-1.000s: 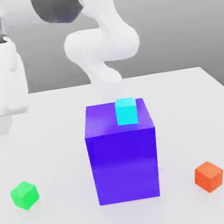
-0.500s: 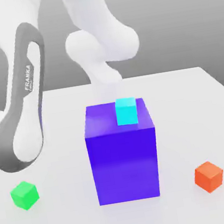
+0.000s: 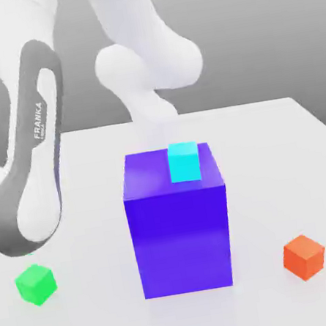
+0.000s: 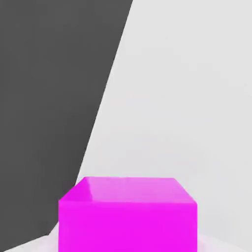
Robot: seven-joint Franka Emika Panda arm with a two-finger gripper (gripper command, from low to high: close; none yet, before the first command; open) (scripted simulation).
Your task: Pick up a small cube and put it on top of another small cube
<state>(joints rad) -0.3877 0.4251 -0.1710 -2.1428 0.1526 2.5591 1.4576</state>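
cyan cube point(image 3: 184, 162) sits atop the big blue block point(image 3: 178, 223).
magenta cube point(image 4: 128, 214) fills the hand view's foreground; claw state: cannot tell.

A faint sheen is seen on the smooth purple block point(image 3: 179, 230). The table point(image 3: 283, 154) is rendered matt, pale, slightly reflective near the block's base. The magenta cube point(image 4: 128, 216) appears smooth, softly glossy on top.

I'm looking at a bare simulated test bench: a plain white counter point(image 3: 266, 142), flat grey backdrop, and flat-coloured rendered blocks point(image 3: 178, 219).
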